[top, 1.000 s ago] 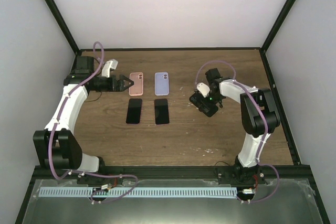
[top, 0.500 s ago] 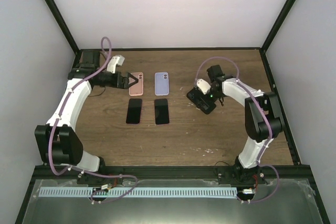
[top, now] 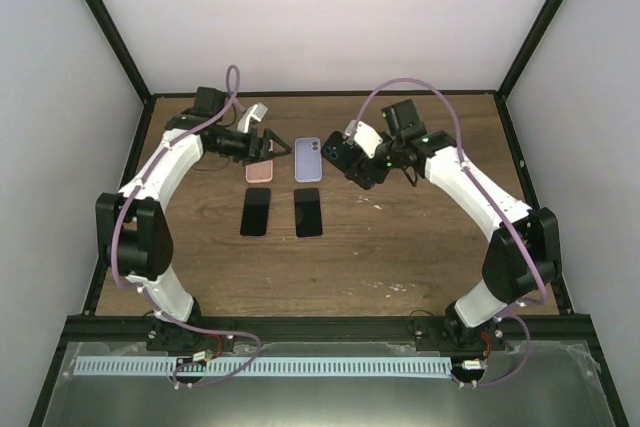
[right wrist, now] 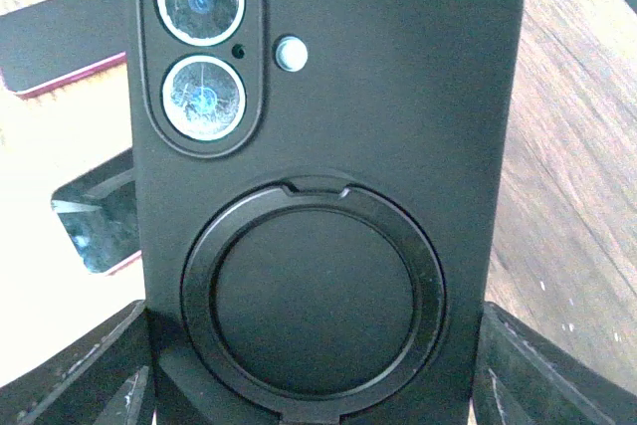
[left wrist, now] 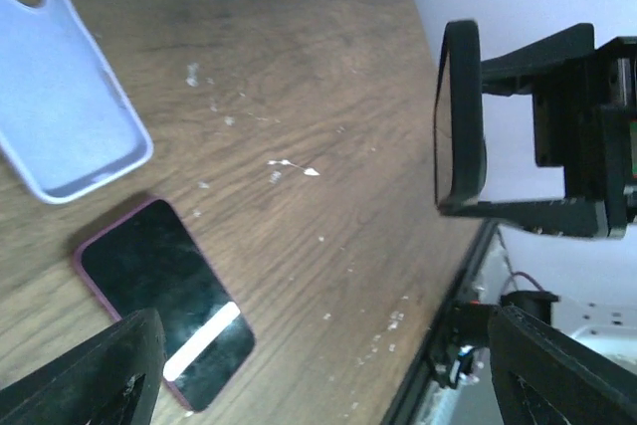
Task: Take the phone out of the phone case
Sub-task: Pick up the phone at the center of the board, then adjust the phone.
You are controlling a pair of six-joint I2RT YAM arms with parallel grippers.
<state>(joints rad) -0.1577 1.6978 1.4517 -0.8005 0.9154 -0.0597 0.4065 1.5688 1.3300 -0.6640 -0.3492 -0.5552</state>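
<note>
As seen from above, the right gripper (top: 352,161) held the black phone case (top: 335,152) with the phone inside it, just past the right side of the purple case (top: 308,157). The left gripper (top: 278,150) hung over the pink case (top: 262,163) with its tips pointing at the black phone case. Only the purple case lay between them. Both arms reached far out over the table (top: 420,247) and bent in toward the middle. A dark phone (top: 256,212) and a second dark phone (top: 307,212) lay flat, nearer the bases. From the left wrist, the left gripper's fingers (left wrist: 100,375) stood wide apart with nothing between them. The black phone case (left wrist: 460,121) was ahead and up to the right, lifted off the wood. It showed only its thin edge, with its short end going up and down. From the right wrist, the back of the black phone case (right wrist: 328,196) filled the view, with the ring (right wrist: 314,296) in the middle. The right gripper's fingers (right wrist: 547,375) squeezed its lower end from both sides. The left gripper looked free to reach across and pull.
</note>
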